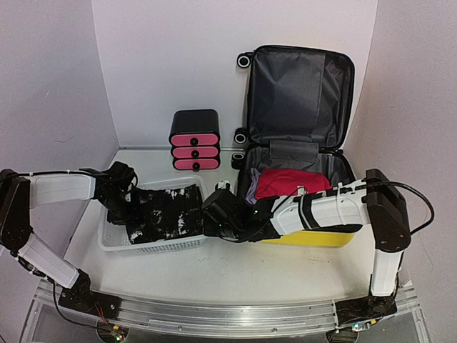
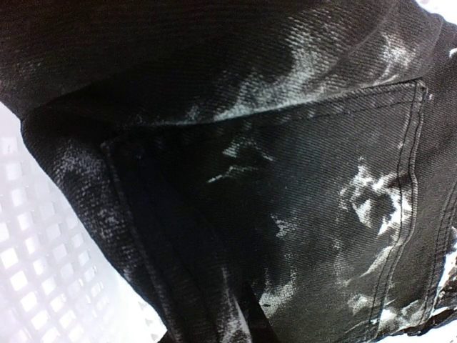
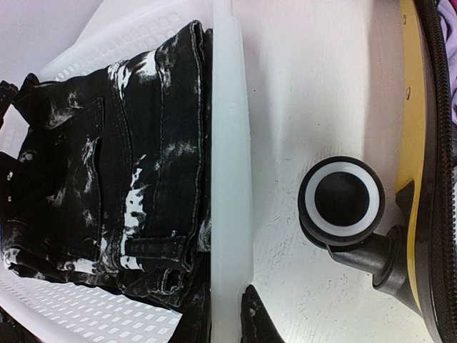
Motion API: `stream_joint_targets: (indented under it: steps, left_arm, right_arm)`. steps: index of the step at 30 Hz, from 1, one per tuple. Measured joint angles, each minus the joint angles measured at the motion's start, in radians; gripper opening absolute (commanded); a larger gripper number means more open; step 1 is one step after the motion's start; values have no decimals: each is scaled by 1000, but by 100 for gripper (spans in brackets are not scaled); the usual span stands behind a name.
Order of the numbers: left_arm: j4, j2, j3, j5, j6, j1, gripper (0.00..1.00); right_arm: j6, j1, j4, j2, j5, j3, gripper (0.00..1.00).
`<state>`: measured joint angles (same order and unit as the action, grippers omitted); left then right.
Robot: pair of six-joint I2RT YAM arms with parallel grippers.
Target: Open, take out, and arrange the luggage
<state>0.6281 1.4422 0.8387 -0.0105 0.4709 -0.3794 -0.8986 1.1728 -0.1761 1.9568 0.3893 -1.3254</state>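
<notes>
The yellow luggage (image 1: 321, 238) lies open at the right, its lid (image 1: 300, 86) upright and showing the dark grey lining. A red garment (image 1: 289, 182) lies inside. My right gripper (image 1: 214, 213) is at the right end of the white mesh basket (image 1: 153, 246). In the right wrist view its fingers (image 3: 257, 325) straddle and pinch the basket's rim (image 3: 228, 143), beside a luggage wheel (image 3: 341, 202). My left gripper (image 1: 127, 207) is low over the basket's left end, on the black-and-white jeans (image 1: 168, 211). The left wrist view is filled by the jeans (image 2: 285, 179), and its fingers are hidden.
A black-and-pink drawer box (image 1: 194, 139) stands at the back, left of the luggage. The basket with the jeans sits front left, close to the luggage's yellow side (image 3: 409, 143). White walls close in the left, back and right.
</notes>
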Motion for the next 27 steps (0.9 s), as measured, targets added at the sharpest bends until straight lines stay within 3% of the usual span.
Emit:
stream_joint_targets:
  steps: [5,13,17,20,23,27]
  left_arm:
    - [3,0,0,-7,0,0,13]
    - [81,-97,6,-76,-16,-2,60]
    - [151,-277,35,-103,-23,-6,61]
    - [184,-356,92,-92,-26,-13,52]
    - [186,-347,138,-59,-28,-21,47]
    - [173,-219,159,0,-40,-28,45]
  right_arm:
    - [0,0,5,0,0,3,0]
    - [0,0,11,-1,0,5,0]
    - [0,0,13,-1,0,6,0]
    - [2,0,13,-1,0,6,1]
    - [6,0,15,-1,-2,6,2]
    - [13,0,16,-1,-7,6,2]
